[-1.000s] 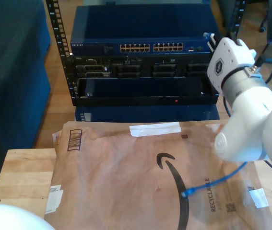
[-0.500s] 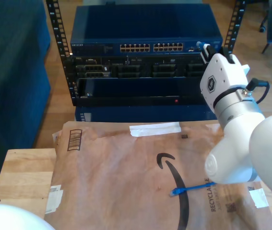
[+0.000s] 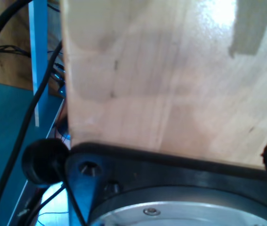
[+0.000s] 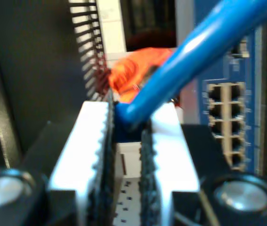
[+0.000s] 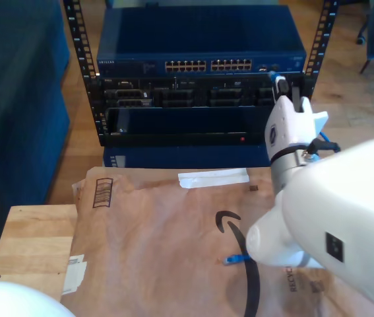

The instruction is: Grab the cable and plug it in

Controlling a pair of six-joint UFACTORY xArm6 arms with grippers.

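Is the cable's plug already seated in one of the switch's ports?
No, in the second wrist view my second gripper holds the blue cable between its fingers, short of the ports.

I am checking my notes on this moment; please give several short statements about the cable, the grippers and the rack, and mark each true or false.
1. My second gripper is shut on the cable. True.
2. The cable is red. False: it is bright blue.
3. The cable's free plug lies on the brown paper envelope. True.
4. The network switch sits at the bottom of the rack. False: it is at the top.
5. The first wrist view faces a wooden surface. True.
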